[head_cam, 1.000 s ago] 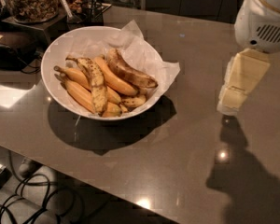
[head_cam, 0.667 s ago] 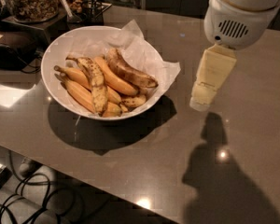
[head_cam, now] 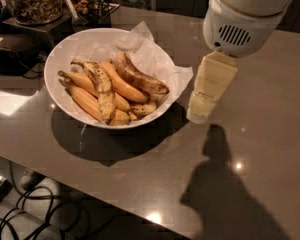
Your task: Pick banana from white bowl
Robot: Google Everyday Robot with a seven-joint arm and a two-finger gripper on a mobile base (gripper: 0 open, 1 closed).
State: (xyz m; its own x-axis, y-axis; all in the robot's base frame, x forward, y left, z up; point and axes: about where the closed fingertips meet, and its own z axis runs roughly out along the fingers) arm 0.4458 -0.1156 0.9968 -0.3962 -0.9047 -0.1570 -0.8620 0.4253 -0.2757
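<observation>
The white bowl [head_cam: 54, 59], lined with crinkled white paper, stands on the grey table at centre left. It holds several bananas. The banana [head_cam: 140, 77], dark brown and mottled, lies on top at the bowl's right side. A long yellow black-speckled banana [head_cam: 103, 88] lies in the middle, with plain orange-yellow ones around it. My gripper [head_cam: 200, 113] hangs cream-coloured below the white wrist housing, pointing down. It is just right of the bowl's rim, near the paper's edge, and holds nothing that I can see.
Glass jars of dark snacks [head_cam: 32, 1] on a stand sit behind the bowl at the far left. A dark object [head_cam: 12, 54] lies to the left of the bowl. The table's front edge runs diagonally low left, with cables [head_cam: 25, 214] on the floor below.
My gripper and wrist have moved left, from the table's right side to just beside the bowl's right rim. The bananas have not moved.
</observation>
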